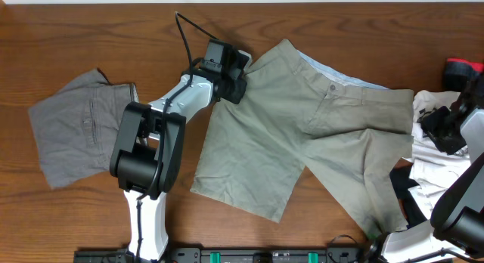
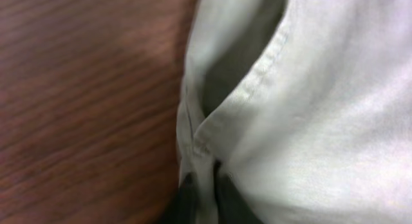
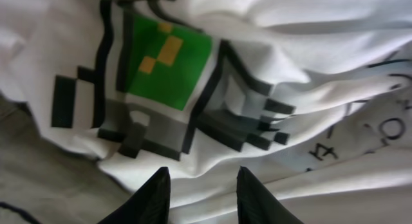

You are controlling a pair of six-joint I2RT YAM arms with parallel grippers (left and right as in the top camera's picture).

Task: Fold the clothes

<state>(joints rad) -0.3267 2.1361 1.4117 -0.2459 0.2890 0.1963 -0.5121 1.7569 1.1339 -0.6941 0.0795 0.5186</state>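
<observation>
The large khaki shorts (image 1: 302, 134) lie spread flat across the middle of the table, waistband toward the back. My left gripper (image 1: 240, 75) sits at their back left corner. In the left wrist view it (image 2: 206, 198) is shut on a thin fold of the khaki shorts' (image 2: 322, 121) seamed edge beside a pocket opening. The smaller grey shorts (image 1: 76, 131) lie flat at the far left, their right edge under my left arm. My right gripper (image 1: 432, 125) hovers at the right over a white T-shirt (image 3: 257, 31) with a pixel print. It (image 3: 203, 185) is open with nothing between its fingers.
A pile of white and dark garments (image 1: 423, 161) lies at the right edge, partly under the khaki shorts' right leg. A red and black item (image 1: 463, 66) sits at the back right. Bare wooden table (image 1: 76, 36) shows around the grey shorts.
</observation>
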